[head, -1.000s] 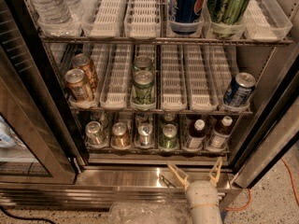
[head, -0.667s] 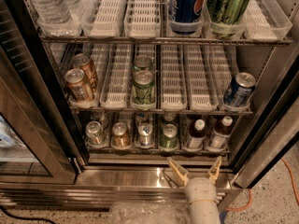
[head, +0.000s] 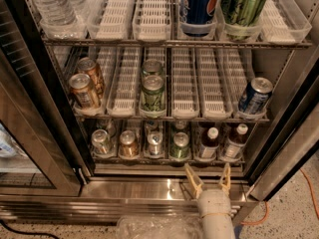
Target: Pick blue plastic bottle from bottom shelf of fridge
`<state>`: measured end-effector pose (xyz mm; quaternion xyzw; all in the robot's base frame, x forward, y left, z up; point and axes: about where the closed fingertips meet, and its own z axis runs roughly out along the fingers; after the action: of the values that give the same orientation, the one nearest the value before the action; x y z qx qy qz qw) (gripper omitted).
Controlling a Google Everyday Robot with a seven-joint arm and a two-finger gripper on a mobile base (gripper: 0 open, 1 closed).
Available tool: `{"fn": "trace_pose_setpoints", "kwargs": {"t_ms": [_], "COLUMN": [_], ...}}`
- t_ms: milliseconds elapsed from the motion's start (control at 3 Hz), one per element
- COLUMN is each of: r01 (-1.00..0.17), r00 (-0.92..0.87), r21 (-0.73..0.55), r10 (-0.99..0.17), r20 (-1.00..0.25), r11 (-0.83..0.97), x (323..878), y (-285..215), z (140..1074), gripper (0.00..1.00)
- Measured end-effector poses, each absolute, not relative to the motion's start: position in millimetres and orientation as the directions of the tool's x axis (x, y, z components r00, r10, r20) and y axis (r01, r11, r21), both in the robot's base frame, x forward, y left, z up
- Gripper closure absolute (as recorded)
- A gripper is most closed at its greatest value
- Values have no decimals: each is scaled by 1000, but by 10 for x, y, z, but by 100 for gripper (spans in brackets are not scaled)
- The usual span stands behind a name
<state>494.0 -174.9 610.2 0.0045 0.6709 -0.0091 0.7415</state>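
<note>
In the camera view, the blue plastic bottle point(head: 210, 143) is a small, can-height bottle with a white screw cap, dark brown contents and a pale label band. It stands upright near the front of the bottom shelf point(head: 164, 159) of the fridge point(head: 124, 190), in the second lane from the right. Just beside it on the right stands a second small bottle point(head: 234, 142), also white-capped and with a pale label, making two bottles on this shelf. To their left four cans point(head: 101, 141) line the front of the shelf, one per lane, with more tops dimly visible behind them. The middle rack carries five cans: two copper cans point(head: 83, 89) at the left, two green cans point(head: 153, 91) in one lane, and one blue can point(head: 255, 95) at the far right. The top rack shows clear water bottles point(head: 52, 4) at the left, their number unclear, plus a large blue can point(head: 198, 3) and a large green can point(head: 243, 3). The claw point(head: 209, 179) sits low in front of the steel sill, below the dark bottle's lane, its two tan fingers point(head: 193, 179) spread wide, holding nothing and touching no bottle or can.
</note>
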Motion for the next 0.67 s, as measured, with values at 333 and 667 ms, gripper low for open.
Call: {"fn": "trace_pose_setpoints", "kwargs": {"t_ms": [333, 667], "r01": [20, 20], "r00": [100, 100], "r21": [-6, -5], "r10": [-7, -7], "r20": [-995, -995], "r11": [1000, 1000], "x": [4940, 4940], "y": [-1749, -1749], "z": [6102, 6102], "gripper": [43, 39]}}
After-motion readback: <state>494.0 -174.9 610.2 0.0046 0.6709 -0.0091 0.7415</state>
